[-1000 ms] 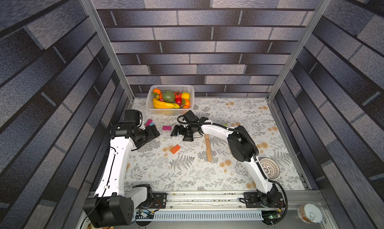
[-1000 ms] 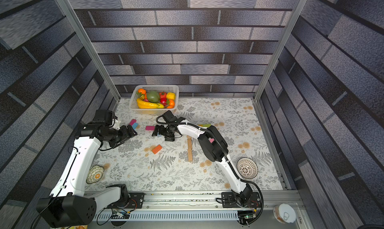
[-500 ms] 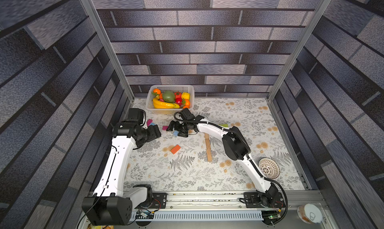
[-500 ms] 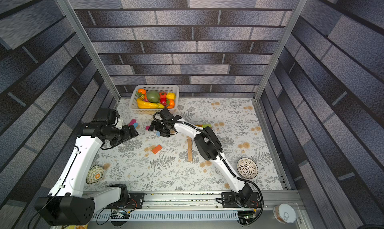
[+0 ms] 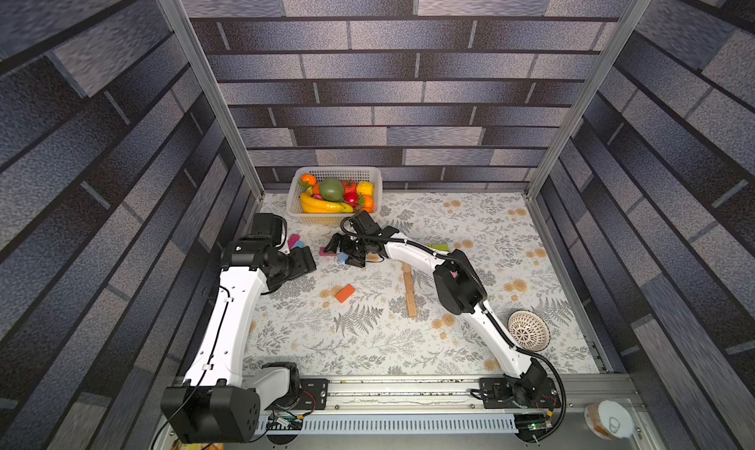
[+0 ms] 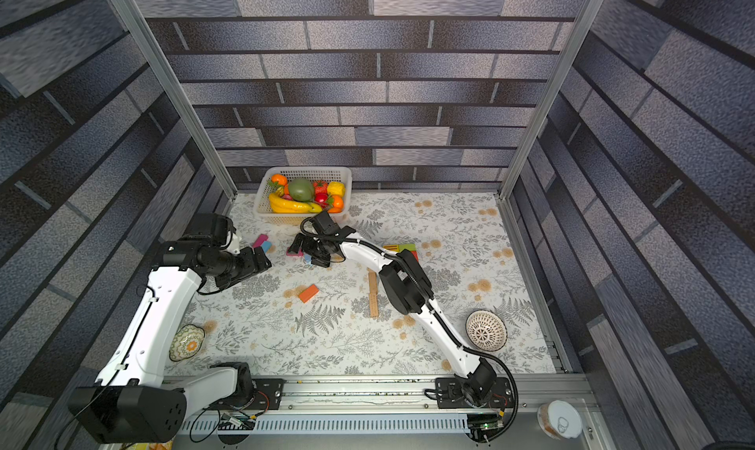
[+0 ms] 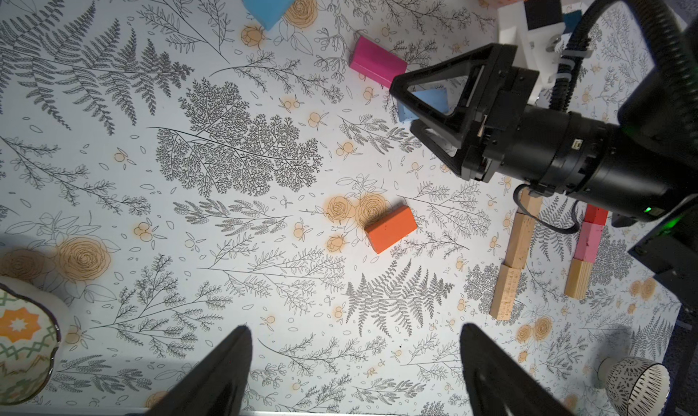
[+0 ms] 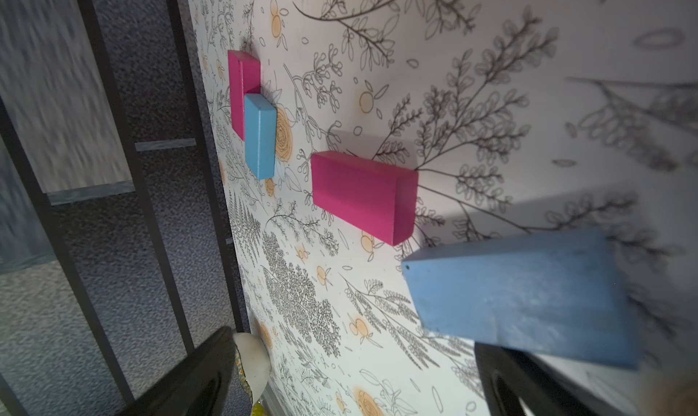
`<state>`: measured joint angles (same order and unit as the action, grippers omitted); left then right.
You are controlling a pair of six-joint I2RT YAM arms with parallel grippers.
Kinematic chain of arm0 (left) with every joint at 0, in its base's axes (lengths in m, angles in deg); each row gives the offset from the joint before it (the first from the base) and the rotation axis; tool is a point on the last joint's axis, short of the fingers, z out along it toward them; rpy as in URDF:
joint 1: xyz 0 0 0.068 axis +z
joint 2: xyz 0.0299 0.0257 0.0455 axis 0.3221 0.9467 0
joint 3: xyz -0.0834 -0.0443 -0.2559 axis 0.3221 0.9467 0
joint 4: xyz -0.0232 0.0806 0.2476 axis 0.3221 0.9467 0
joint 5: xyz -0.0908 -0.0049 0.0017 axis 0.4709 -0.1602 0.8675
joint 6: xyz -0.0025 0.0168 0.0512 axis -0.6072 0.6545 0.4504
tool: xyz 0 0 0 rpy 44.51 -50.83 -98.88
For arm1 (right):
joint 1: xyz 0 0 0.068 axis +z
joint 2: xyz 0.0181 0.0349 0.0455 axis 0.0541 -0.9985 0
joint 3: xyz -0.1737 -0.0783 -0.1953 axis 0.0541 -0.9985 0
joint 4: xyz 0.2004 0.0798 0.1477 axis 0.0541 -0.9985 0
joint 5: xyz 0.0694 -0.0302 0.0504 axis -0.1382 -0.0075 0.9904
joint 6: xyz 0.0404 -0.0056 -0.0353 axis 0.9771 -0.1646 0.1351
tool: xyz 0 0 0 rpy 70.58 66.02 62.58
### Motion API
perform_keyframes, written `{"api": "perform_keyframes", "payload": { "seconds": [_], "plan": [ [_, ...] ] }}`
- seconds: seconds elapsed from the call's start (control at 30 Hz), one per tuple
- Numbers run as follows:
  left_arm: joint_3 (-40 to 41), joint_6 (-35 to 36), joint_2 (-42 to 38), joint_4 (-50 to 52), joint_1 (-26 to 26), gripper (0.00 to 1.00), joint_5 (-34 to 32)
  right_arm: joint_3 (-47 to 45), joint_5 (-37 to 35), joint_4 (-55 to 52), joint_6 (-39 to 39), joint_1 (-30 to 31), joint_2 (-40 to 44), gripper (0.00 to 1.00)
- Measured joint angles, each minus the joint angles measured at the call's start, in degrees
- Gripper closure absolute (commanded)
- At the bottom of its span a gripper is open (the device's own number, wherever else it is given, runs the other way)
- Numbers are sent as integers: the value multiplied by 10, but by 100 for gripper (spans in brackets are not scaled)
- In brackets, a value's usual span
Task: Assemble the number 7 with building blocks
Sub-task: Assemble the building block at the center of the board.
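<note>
Desk [image 5: 367, 346]: pale cover printed with ferns and orange flowers

Far edge, toward the left: white basket [image 5: 322, 218]

Just in front of it: magenta block [image 5: 327, 252], blue block [image 5: 342, 257] close beside it

Near the left edge: second magenta block [image 5: 293, 240] and second blue block [image 5: 299, 245], touching side by side

Middle: orange block [image 5: 345, 293] alone, lying flat and skewed

Right of it: row of tan blocks [image 5: 409, 290] end to end; beside that a shorter row [image 7: 588, 242], red, pink, tan

Further back, right: green block [image 6: 405, 247], partly hidden

Front right: white patterned bowl [image 5: 528, 330]. Front left: patterned dish [image 6: 186, 341]
</note>
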<state>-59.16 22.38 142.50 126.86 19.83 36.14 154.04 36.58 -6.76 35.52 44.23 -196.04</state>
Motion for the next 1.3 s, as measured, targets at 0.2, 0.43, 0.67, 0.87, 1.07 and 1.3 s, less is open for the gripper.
{"api": "perform_keyframes", "payload": {
  "seconds": [0.2, 0.43, 0.67, 0.87, 1.07, 1.3],
  "plan": [
    [0, 0, 0, 0, 0, 12, -4, 8, 0, 16, 15, 0, -8, 0],
    [0, 0, 0, 0, 0, 12, -4, 9, -2, 36, 38, 0, -14, 0],
    [5, 0, -2, 1, 0, 12, -4, 15, -9, 45, 48, -2, -19, 0],
    [6, 0, -3, 2, 0, 12, -4, 28, -11, 48, 56, -2, -27, 0],
    [7, 0, -3, 2, 0, 12, -4, 29, -11, 53, 62, -2, -30, 0],
    [7, 0, -3, 2, 0, 12, -4, 35, -11, 73, 76, -2, -38, 0]
  ]
}}
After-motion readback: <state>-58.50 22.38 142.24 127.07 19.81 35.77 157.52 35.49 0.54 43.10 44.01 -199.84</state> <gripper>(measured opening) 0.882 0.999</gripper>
